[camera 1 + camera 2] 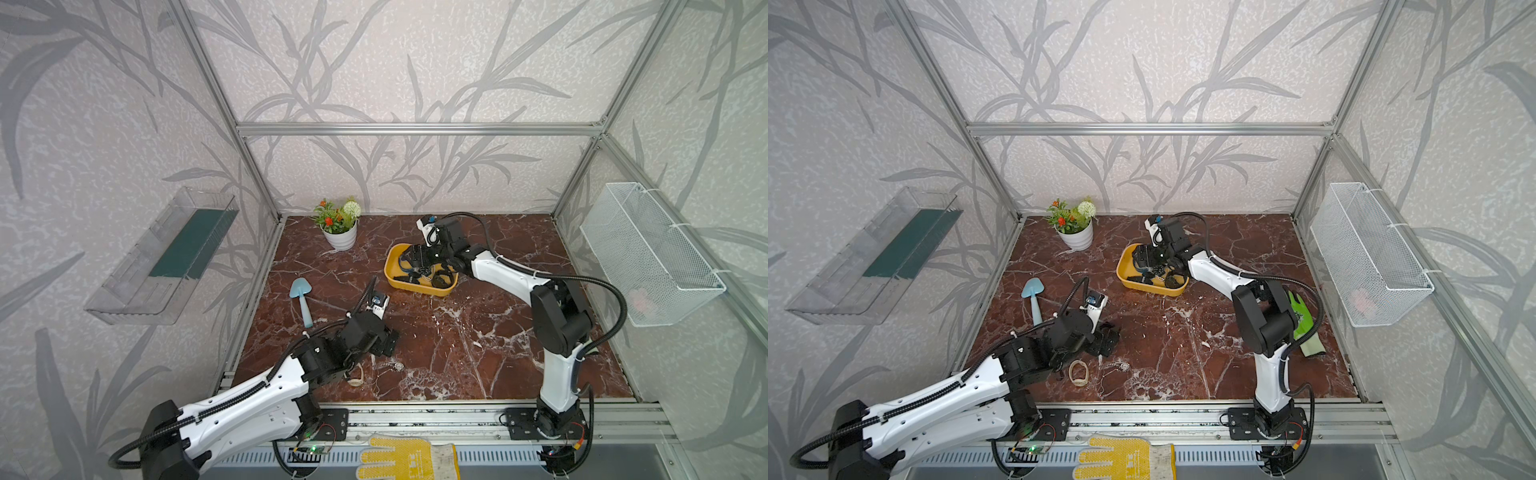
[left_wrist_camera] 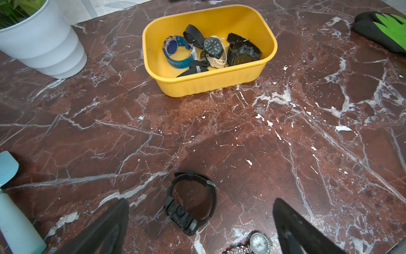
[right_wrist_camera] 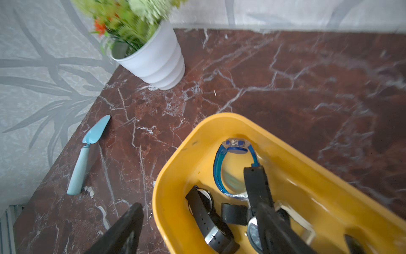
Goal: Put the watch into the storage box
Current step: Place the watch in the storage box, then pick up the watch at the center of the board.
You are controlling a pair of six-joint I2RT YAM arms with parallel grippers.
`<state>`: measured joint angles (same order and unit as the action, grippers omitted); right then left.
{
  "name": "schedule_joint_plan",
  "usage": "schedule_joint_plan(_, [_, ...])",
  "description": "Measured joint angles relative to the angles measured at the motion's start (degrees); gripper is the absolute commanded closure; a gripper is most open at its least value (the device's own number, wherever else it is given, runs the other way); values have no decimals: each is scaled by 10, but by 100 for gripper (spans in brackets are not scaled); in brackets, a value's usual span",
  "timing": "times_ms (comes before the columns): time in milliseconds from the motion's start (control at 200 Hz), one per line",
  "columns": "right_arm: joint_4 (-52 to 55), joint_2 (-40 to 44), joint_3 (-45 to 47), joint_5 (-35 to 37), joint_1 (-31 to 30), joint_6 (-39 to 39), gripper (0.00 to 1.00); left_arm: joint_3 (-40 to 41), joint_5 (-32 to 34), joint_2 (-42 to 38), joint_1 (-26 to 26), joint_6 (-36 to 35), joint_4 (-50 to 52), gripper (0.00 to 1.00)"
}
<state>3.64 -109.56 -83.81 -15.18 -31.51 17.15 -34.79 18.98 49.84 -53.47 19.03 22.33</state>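
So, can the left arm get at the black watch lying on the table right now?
Probably yes. The black watch lies on the marble table between the left arm's open fingers, nothing covering it; the silver watch sits apart beside it.

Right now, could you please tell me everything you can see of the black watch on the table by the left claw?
The black watch looks matte black all over, plastic or rubber: a chunky angular case and a strap closed into a loop. It seems to lie on its side on the marble table, outside the storage box, between the fingers of the open left claw, touching neither. The silver watch lies near, apart.
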Motion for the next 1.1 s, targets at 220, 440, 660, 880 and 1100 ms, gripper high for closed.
schedule_joint_plan(220, [4, 139, 86, 70, -34, -50, 1, 0, 24, -5, 0, 14, 4, 1])
schedule_joint_plan(440, [22, 242, 233, 142, -134, -80, 1, 0, 42, -10, 0, 42, 20, 3])
schedule_joint_plan(660, [49, 337, 335, 176, -162, -59, 1, 2, 54, -18, 8, 59, 35, 17])
schedule_joint_plan(880, [56, 391, 384, 206, -213, -18, 1, 0, -4, 9, 70, 66, 57, 22])
schedule_joint_plan(1100, [57, 395, 409, 221, -244, 13, 1, -47, -78, 85, 117, 66, 88, 26])
